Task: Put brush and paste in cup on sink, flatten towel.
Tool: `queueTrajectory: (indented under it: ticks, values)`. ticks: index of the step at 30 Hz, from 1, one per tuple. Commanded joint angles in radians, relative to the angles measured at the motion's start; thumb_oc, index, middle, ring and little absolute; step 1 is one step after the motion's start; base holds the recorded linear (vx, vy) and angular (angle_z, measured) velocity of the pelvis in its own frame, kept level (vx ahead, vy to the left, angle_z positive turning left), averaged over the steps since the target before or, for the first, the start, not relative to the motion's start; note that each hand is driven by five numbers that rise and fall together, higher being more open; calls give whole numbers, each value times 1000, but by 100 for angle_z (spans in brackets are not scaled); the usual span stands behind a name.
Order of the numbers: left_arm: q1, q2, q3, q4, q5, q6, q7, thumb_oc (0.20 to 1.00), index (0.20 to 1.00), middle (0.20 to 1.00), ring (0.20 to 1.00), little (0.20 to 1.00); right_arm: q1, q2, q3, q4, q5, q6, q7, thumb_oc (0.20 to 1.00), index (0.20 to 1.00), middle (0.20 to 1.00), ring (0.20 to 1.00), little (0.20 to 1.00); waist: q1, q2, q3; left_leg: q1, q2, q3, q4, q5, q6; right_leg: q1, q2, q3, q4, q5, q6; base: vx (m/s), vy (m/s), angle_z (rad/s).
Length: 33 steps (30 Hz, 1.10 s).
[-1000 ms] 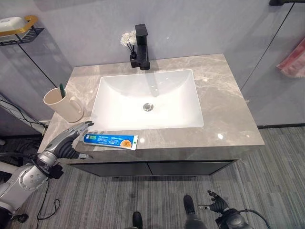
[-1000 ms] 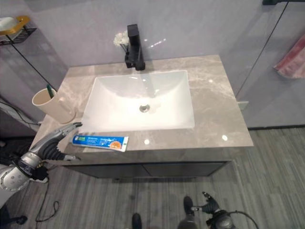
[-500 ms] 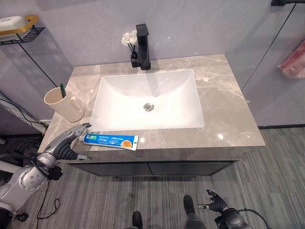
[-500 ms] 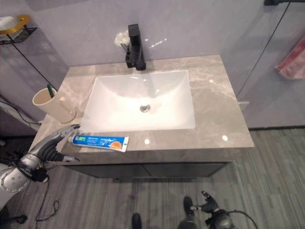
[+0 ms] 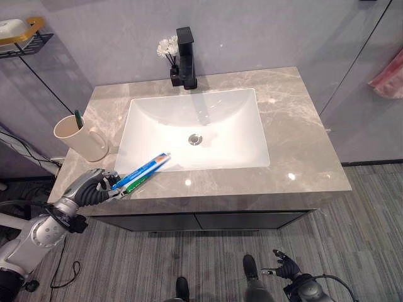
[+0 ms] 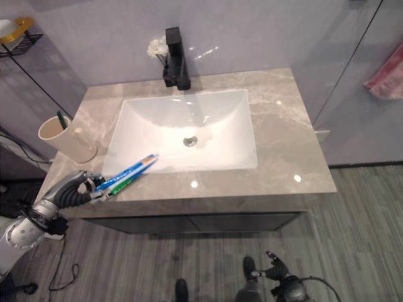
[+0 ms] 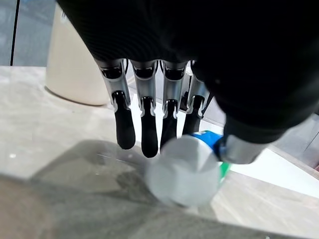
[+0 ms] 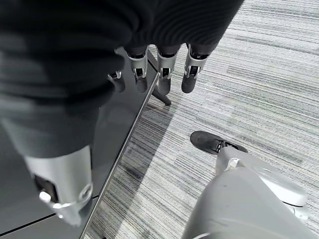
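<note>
Blue-and-white paste tube gripped by left hand, cup drop pending

Blue-and-white toothpaste tube (image 5: pixel 141 173) is held at its cap end by the left hand (image 5: pixel 94 187), fingers curled round it, at the counter's front left edge. The tube is angled up off the counter (image 5: pixel 296 145), its tail pointing over the basin's (image 5: pixel 195 129) front left corner. Its white cap (image 7: pixel 184 169) is seen pinched between fingers and thumb in the left wrist view. The beige cup (image 5: pixel 79 137) stands just beyond the hand on the counter's left side, with a green brush (image 5: pixel 78 117) already seen standing in it. Brush step is judged done; paste is grasped but not yet in the cup. The pink towel (image 5: pixel 389 74) hangs on the right wall, untouched. The right hand (image 5: pixel 283 267) hangs low by the floor, fingers relaxed and holding nothing.
</note>
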Motion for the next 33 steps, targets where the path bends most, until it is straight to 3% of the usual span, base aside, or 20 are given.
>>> queueTrajectory:
  ticks: [1, 5, 10, 17, 18, 22, 33]
  values:
    - [-82, 11, 7, 39, -9, -5, 22, 460, 460, 460, 460, 460, -19, -4, 18, -49, 5, -26, -6, 1000, 1000, 1000, 1000, 1000, -23, -37, 18, 6, 32, -1, 10, 21, -29, -23, -79, 32, 0, 58, 93, -4, -6, -4]
    - [-79, 15, -1, 31, 5, -5, 17, 498, 498, 498, 498, 498, -14, -5, 14, -56, 4, -27, -9, 1000, 1000, 1000, 1000, 1000, -25, -40, 19, 6, 34, 0, 10, 21, -30, -27, -77, 34, 0, 59, 93, -3, -3, -2]
    - [-85, 15, -17, 34, 24, -8, 17, 489, 489, 489, 489, 489, -12, -6, 14, -60, 5, -30, -10, 1000, 1000, 1000, 1000, 1000, -27, -43, 21, 5, 34, 2, 10, 22, -30, -29, -77, 36, 0, 60, 93, 0, 0, 0]
    - [-92, 9, -39, 33, 37, -5, 15, 570, 570, 570, 570, 570, -13, -2, 14, -51, 7, -28, -16, 1000, 1000, 1000, 1000, 1000, -29, -48, 18, 2, 34, -1, 10, 21, -30, -31, -76, 34, 0, 61, 93, 0, 0, 0]
    - [-94, 9, -43, 34, 45, -5, 17, 617, 617, 617, 617, 617, -13, -2, 14, -52, 5, -28, -17, 1000, 1000, 1000, 1000, 1000, -29, -48, 18, 2, 34, 1, 10, 21, -31, -31, -77, 33, 0, 61, 93, 0, 0, 0]
    - [-96, 11, -48, 25, 53, -1, 16, 1000, 1000, 1000, 1000, 1000, -13, -1, 16, -52, 5, -27, -17, 1000, 1000, 1000, 1000, 1000, -29, -46, 18, 0, 34, 0, 10, 21, -31, -31, -78, 33, 0, 61, 93, 0, 0, 0]
    - [-98, 22, -67, -3, 68, 6, 4, 1000, 1000, 1000, 1000, 1000, 2, -19, 4, -68, 3, -17, -14, 1000, 1000, 1000, 1000, 1000, -36, -23, 13, 1, 35, 2, 10, 24, -34, -33, -77, 40, 0, 57, 93, 0, 0, 0]
